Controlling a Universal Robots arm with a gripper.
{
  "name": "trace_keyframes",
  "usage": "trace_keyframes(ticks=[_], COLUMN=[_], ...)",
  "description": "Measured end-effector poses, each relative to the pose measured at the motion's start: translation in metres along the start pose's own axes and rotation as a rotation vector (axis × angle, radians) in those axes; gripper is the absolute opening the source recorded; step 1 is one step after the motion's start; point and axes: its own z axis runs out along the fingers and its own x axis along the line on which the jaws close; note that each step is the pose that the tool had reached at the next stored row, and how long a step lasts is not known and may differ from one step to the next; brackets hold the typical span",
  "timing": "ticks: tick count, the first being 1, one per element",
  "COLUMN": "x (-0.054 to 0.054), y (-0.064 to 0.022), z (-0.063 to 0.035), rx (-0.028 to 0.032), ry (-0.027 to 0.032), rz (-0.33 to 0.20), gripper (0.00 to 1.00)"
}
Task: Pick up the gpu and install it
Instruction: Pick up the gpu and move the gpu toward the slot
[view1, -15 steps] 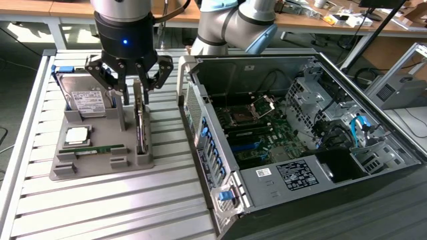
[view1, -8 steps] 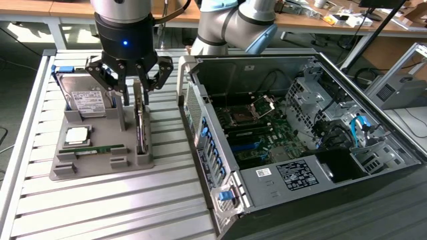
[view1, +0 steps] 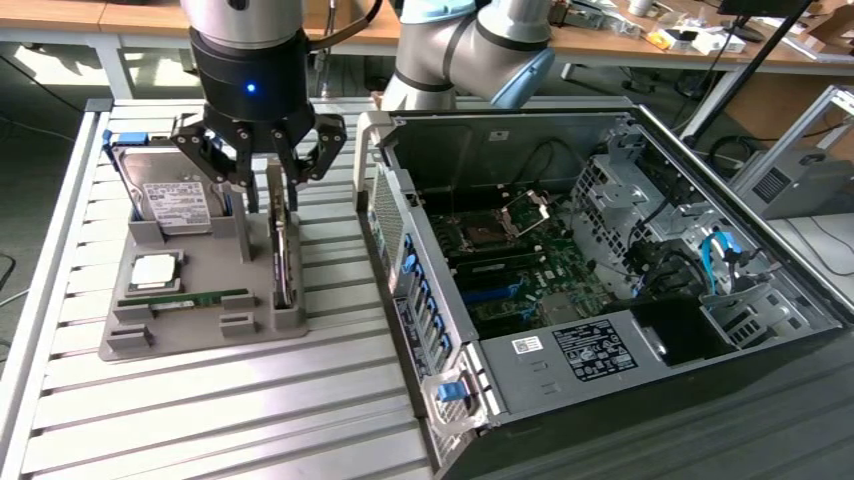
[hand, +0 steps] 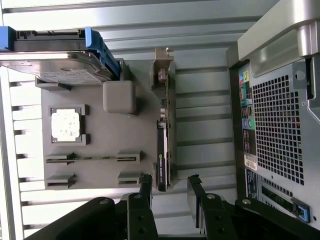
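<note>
The gpu (view1: 280, 255) is a thin dark card standing on edge in a slot of the grey parts tray (view1: 200, 335), beside the computer case. In the wrist view the gpu (hand: 164, 135) shows its silvery bracket at the end away from my fingers. My gripper (view1: 267, 170) hangs over the tray, directly above the card. It is open, and nothing is held. In the wrist view my gripper (hand: 170, 181) has one black finger on each side of the card's near end, with a gap to both.
The tray also holds a hard drive (view1: 174, 195) with a blue frame, a square processor (view1: 155, 268) and a green memory stick (view1: 187, 298). The open computer case (view1: 574, 260) lies on the exterior view's right, its motherboard exposed. A slatted metal table (view1: 200, 420) carries everything.
</note>
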Motion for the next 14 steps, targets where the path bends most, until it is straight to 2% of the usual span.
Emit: trace_keyframes(ticks=[14], x=[0.0001], y=[-0.0001], z=[0.0030], rx=[0.0000], ry=[0.0000], rz=[0.000], gripper=[0.42])
